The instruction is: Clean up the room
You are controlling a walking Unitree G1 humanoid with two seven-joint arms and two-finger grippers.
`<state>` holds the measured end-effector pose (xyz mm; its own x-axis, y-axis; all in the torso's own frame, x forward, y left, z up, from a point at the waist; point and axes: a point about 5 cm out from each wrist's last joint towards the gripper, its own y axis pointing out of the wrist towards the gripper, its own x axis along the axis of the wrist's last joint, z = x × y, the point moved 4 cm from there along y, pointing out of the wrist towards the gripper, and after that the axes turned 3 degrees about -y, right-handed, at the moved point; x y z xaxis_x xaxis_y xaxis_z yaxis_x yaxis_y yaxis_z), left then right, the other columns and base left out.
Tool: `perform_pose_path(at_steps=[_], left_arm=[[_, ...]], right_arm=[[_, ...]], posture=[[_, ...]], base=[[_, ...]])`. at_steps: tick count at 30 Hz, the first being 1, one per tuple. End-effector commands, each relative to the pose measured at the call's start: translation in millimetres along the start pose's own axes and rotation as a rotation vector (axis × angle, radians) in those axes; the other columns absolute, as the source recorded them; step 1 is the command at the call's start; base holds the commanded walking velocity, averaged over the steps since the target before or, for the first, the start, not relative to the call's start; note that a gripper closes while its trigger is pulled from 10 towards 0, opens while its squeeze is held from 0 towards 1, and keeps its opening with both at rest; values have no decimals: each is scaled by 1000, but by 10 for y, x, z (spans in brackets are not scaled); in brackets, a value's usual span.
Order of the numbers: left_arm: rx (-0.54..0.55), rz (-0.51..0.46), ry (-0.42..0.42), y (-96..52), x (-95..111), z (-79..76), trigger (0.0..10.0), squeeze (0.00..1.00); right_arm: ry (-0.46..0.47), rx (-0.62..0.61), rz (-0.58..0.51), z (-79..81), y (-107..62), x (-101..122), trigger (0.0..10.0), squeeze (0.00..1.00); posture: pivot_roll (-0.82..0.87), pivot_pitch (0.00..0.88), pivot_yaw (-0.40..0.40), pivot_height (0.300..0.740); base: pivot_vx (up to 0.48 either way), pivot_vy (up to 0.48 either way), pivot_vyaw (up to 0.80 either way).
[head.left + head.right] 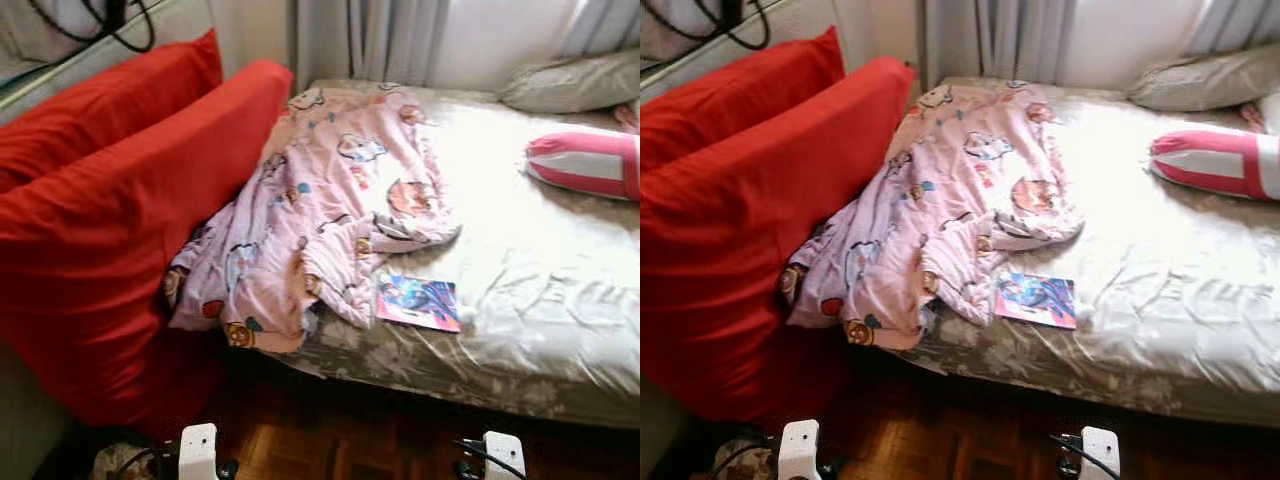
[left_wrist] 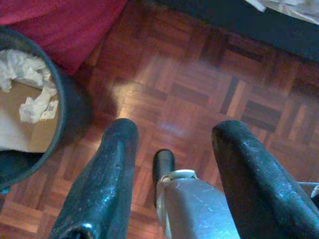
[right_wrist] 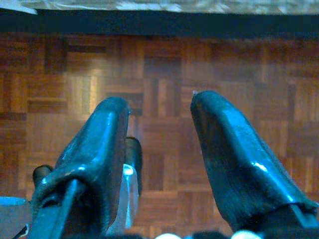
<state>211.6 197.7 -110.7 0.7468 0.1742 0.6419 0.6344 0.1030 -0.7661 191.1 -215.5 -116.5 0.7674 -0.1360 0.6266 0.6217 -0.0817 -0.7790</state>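
Both grippers, left [image 2: 169, 174] and right [image 3: 159, 154], hang low over the parquet floor [image 2: 209, 89] with jaws open and empty, while the pink blanket [image 1: 320, 210], crumpled on the bed [image 1: 540, 300], may drag the book [image 1: 418, 302] off if lifted carelessly.

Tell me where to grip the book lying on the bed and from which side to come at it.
Grip the book by its near-right corner, coming in from the foot-side edge of the bed. It lies flat near that edge, and its left side sits against or under the pink blanket, so the right corner is freest. Both grippers, left gripper and right gripper, hang open over the floor.
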Motion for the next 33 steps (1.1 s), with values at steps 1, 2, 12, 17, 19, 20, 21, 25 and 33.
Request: perform_pose_path(at_steps=[1,2,12,17,19,20,21,25,33], left_arm=[[-50,89,125,6,0,162,10000,0],[-51,88,125,6,2,160,10000,0],[-52,83,115,11,21,150,10000,0],[-50,84,109,12,23,148,10000,0],[-48,83,104,13,24,148,10000,0],[-48,83,104,13,26,148,10000,0],[-48,83,104,13,26,148,10000,0],[-49,82,101,13,27,150,10000,0],[-48,84,100,12,24,159,10000,0]], right_arm=[[181,36,40,200,73,113,10000,0],[183,35,39,199,74,116,10000,0],[274,4,51,188,75,94,10000,0],[273,0,49,184,76,98,10000,0],[282,-8,42,176,76,106,10000,0],[278,-8,42,175,76,109,10000,0],[275,-8,41,175,77,110,10000,0],[269,6,30,189,78,129,10000,0],[250,17,29,201,79,132,10000,0]], posture=[[67,0,-26,740],[67,0,-26,740],[70,0,-30,740],[72,0,-32,740],[73,0,-33,740],[73,0,-33,740],[73,0,-33,740],[74,0,-30,740],[77,0,-26,740]], base=[[281,0,0],[281,0,0],[281,0,-236],[281,0,-744],[279,0,0],[281,0,0],[281,0,0],[283,0,0],[282,0,0]])
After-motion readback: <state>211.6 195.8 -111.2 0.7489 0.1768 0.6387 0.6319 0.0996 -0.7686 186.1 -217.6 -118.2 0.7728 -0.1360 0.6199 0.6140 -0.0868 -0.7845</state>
